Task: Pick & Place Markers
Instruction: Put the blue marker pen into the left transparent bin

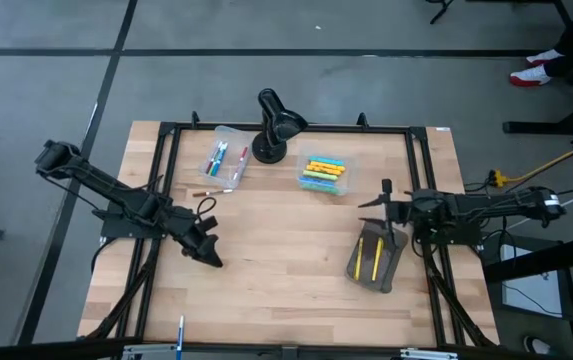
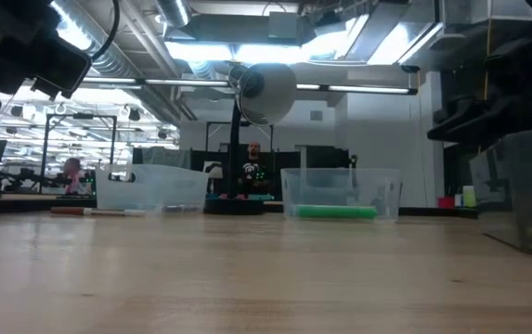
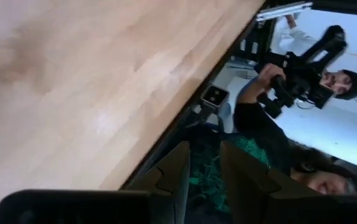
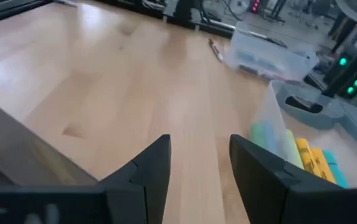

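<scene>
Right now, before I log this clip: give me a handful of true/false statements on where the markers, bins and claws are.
1. A loose marker lies on the table beside the left bin. True.
2. The desk lamp stands between the two clear bins. True.
3. The left claw grips a marker. False: nothing is between its fingers.
4. The right bin is empty. False: it holds yellow, green and blue markers.
5. The right claw is open, holding nothing. True.
</scene>
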`<state>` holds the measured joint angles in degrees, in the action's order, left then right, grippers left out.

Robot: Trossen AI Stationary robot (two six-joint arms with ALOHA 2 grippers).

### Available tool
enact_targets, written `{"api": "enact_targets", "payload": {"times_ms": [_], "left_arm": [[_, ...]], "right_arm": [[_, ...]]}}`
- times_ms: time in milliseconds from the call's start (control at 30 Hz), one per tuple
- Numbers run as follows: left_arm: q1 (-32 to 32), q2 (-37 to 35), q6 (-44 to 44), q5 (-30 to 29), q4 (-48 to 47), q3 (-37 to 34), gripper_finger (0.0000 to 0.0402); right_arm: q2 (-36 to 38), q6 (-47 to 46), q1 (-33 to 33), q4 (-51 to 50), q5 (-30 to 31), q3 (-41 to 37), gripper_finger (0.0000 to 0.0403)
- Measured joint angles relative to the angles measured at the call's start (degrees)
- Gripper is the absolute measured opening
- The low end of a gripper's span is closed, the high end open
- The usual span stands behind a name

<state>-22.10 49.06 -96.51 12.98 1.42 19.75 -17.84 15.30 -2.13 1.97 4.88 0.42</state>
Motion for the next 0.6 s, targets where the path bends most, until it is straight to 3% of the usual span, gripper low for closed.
{"api": "enact_targets", "payload": {"times_ms": [600], "left_arm": [[-7.73,1.14,4.77,-0.84,0.38,0.00,0.0086]], "right_arm": [[-0.03,-0.28,0.55,0.21,1.01,0.00,0.0163]]}}
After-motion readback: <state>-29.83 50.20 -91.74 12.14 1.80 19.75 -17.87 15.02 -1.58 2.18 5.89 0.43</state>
